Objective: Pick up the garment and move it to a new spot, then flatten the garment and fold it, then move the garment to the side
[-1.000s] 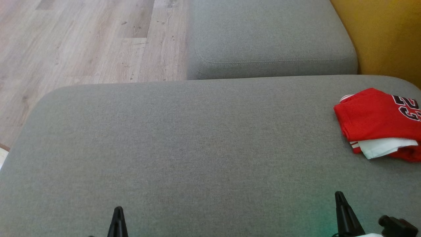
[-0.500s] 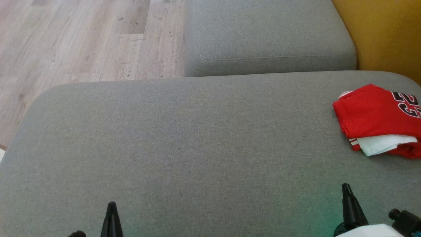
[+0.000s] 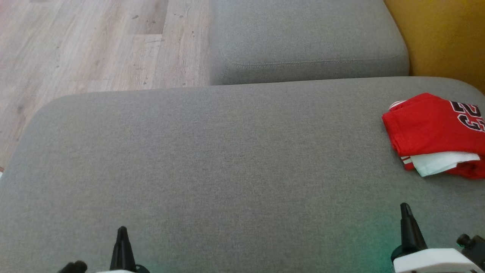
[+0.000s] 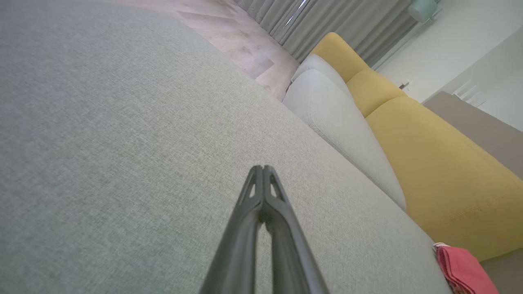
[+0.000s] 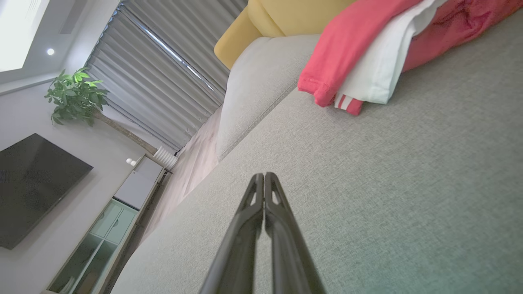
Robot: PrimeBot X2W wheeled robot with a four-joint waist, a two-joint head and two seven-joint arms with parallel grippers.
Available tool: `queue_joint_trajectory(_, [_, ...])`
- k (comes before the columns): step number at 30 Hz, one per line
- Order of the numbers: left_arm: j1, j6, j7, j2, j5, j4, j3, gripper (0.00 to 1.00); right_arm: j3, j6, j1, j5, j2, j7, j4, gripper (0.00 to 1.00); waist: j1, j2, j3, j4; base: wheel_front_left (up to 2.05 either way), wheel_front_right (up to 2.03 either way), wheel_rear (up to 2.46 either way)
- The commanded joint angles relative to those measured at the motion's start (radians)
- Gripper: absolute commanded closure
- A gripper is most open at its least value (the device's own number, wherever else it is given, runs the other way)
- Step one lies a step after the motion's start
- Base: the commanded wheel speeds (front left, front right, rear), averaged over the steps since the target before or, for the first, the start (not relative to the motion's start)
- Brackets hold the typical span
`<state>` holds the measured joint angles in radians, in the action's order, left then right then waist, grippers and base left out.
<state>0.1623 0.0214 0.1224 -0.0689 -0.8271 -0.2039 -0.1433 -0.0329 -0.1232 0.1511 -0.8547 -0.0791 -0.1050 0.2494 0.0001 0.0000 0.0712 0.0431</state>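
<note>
Grey sofa seat cushion, wood floor beyond it. Near edge: left claw, fingers pressed together, holding nothing. Further right, right claw, likewise closed and empty. Folded red jersey lies on the cushion's far right, ahead and slightly right of the right claw, not touching it; well apart from the left claw.

Grey cushions adjoin a yellow backrest; seemingly a television beyond.
</note>
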Motion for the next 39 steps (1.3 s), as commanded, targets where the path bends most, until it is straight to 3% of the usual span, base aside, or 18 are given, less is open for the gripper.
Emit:
queue_joint_trajectory(1, [-0.066, -0.01, -0.009, -0.013, -0.03, 0.026, 0.03, 1.0, -0.001, -0.004, -0.06, -0.03, -0.007, 0.005, -0.027, 1.0, 0.0, 0.0, -0.002, -0.001, 0.0, 0.0, 0.0])
queue_joint_trajectory(39, [-0.175, -0.087, -0.112, -0.014, -0.461, -0.009, 0.129, 1.0, 0.066, -0.006, -0.167, -0.436, 0.002, 0.11, -0.016, 1.0, -0.0001, 0.0, -0.041, -0.024, 0.0, 0.0, 0.0])
